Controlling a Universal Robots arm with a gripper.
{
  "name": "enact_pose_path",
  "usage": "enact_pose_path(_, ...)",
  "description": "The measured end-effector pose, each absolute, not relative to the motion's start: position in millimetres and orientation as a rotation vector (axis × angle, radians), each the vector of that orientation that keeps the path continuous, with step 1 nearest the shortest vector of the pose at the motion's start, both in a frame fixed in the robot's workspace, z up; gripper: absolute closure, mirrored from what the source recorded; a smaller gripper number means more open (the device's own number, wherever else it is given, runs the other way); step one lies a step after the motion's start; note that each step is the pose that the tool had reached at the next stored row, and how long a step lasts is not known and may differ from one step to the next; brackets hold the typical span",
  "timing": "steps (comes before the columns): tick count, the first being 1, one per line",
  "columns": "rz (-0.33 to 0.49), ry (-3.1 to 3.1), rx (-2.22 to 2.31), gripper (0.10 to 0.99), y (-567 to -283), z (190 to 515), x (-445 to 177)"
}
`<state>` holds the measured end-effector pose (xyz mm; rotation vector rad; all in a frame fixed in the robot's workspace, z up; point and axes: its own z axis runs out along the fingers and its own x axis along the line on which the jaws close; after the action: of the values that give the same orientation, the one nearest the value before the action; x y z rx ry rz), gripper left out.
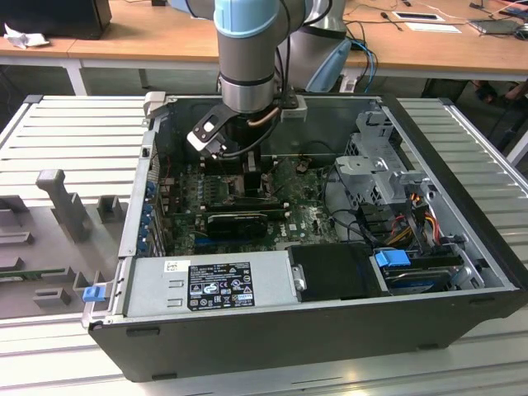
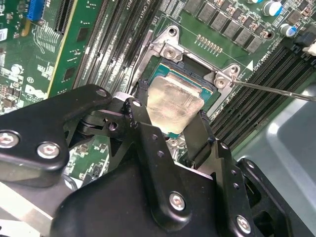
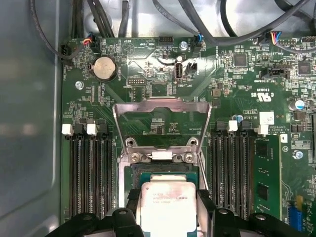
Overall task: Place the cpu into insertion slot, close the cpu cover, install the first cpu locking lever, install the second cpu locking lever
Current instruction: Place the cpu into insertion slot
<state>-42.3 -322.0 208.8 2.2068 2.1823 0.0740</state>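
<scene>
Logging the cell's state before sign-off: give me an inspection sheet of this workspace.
Surface: green board inside an open case.
Job's things: cpu over the slot; cover open; a lever unhooked.
Clutter: grey fixtures at the exterior view's left.
Gripper: gripper shut on the cpu's sides.
Cables: black cables along the board's edge; coloured cables by the drive cage.
Surroundings: wooden desk behind the case.

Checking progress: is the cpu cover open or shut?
Open: the cpu cover lies hinged back off the insertion slot, leaving the cpu exposed.
</scene>
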Motion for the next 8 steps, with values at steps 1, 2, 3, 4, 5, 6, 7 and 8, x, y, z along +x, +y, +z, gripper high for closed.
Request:
enact_pose_path(1,0.074,2.182,2.208,0.553,-321.9,208.1,-42.3)
enact_pose_path(2,0.074,2.181,2.208,0.553,-321.6,207.1,-41.5)
enact_pose_path(3,0.073,2.181,2.208,0.553,-321.2,206.5,-40.4)
enact_pose_path(4,0.073,2.181,2.209,0.553,-320.9,205.8,-40.1)
enact_pose_path(5,0.073,2.181,2.209,0.553,-320.8,205.2,-40.0)
enact_pose_path(6,0.073,2.181,2.209,0.553,-320.5,204.3,-40.0)
enact_pose_path(7,0.073,2.181,2.209,0.553,-320.1,203.1,-40.1)
enact_pose_path(8,0.073,2.181,2.209,0.553,-319.6,202.0,-40.1)
